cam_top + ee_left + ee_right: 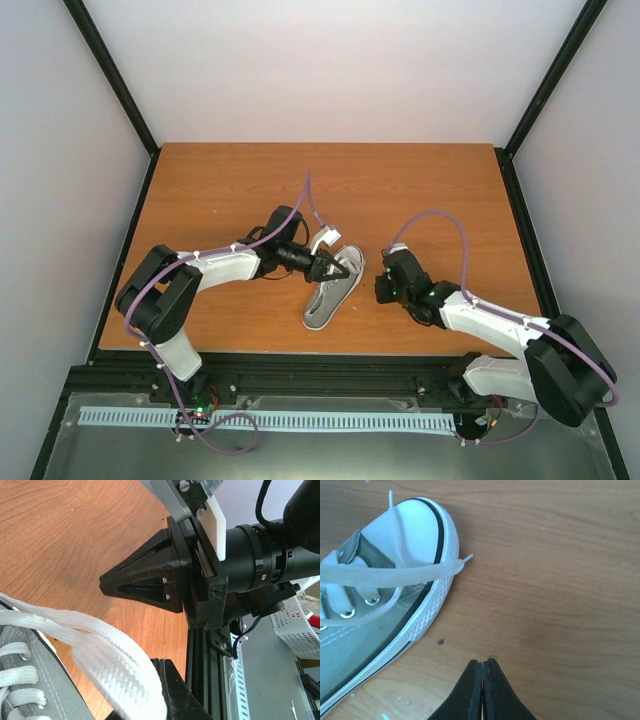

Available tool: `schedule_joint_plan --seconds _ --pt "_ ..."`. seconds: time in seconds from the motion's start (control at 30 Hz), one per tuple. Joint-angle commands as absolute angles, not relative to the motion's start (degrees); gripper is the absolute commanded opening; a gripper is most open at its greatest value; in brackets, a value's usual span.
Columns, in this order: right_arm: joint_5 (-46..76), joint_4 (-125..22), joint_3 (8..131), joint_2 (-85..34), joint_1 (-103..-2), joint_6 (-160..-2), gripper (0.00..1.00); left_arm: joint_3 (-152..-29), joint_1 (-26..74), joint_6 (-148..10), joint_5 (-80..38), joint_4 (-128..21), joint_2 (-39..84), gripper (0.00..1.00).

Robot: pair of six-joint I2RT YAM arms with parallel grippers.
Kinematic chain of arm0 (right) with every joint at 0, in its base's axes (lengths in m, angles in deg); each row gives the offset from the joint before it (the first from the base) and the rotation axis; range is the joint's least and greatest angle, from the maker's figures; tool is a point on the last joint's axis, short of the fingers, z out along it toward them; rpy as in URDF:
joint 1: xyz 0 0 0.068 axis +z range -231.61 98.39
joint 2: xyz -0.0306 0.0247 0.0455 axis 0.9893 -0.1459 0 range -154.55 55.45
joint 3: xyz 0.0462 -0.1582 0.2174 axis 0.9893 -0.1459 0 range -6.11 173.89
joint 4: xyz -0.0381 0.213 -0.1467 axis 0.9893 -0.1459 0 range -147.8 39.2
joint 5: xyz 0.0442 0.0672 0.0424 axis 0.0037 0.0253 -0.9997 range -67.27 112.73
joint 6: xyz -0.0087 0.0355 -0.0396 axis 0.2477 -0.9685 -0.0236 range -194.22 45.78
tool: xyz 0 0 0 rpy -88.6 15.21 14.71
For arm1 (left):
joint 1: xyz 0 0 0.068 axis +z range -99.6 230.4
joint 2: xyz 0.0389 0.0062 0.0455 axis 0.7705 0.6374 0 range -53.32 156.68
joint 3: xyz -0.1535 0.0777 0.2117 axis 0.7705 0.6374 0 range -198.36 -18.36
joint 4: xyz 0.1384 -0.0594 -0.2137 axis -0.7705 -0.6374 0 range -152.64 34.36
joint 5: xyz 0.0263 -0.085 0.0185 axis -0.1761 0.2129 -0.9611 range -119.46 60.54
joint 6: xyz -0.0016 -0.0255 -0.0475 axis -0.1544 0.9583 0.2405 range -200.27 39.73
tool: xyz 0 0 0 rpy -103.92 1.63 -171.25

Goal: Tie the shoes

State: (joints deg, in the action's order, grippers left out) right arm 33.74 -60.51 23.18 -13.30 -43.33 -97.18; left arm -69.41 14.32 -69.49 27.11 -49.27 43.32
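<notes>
1. The left pincer [325, 266] reaches in from the left over the laced part of the shoe. Its jaws are pressed together on a flat white lace [117, 662], which hangs in a slack curve from the fingers toward the toe.
2. The small grey canvas low-top sneaker with a white rubber sole [333, 292] rests on its sole on the brown wooden bench [230, 190], near the middle, between the two arms and closer to the near edge than the far one.
3. Its long axis runs diagonally from near-left to far-right. The white toe cap [415, 522] points away from the arm bases and a little right, and the heel faces the near edge.
4. The lacing is threaded through the metal eyelets [370, 601], but no knot or bow shows. A loose lace end [455, 565] crosses the toe cap, its tip past the sole rim (I cannot tell whether it is the pinched lace).
5. The task looks barely begun: one lace is gripped, while the crossing, the loops and the tightening are all left to do.
6. The right pincer [482, 662] is just right of the toe, low over bare wood. Its jaws are pressed together on nothing, apart from shoe and lace.
</notes>
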Motion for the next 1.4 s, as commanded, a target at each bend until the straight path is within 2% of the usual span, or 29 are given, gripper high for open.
schedule_joint_plan --seconds 0.0,0.07,0.17,0.3,0.43,0.63,1.1,1.37 --pt "29.9 -59.6 21.9 -10.4 -43.5 -101.0 0.09 -70.4 14.0 -69.7 27.3 -47.7 43.2 0.04" --pt "28.0 -56.4 20.5 -8.1 -43.7 -100.3 0.28 -70.4 14.0 -70.4 27.6 -48.4 42.7 0.04" --pt "16.4 -45.5 16.6 -2.7 -48.1 -101.1 0.5 -70.8 14.0 -72.4 27.9 -50.9 42.0 0.03" --pt "0.0 -36.5 17.0 -1.1 -54.1 -101.7 0.68 -70.7 14.0 -72.3 27.4 -51.1 41.8 0.03" --pt "-8.5 -32.7 20.9 -4.9 -54.1 -98.6 0.77 -70.8 14.1 -71.8 27.9 -50.5 42.3 0.03" --pt "-15.3 -27.6 23.3 -10.4 -53.6 -95.1 0.82 -70.7 14.0 -71.8 27.8 -50.5 42.2 0.03" --pt "-20.0 -24.2 26.3 -23.5 -49.4 -88.9 0.78 -70.7 14.0 -70.9 28.8 -49.2 42.7 0.03" --pt "-16.8 -20.5 24.2 -26.2 -46.7 -88.6 0.77 -70.4 14.0 -69.3 29.1 -47.4 42.4 0.03"
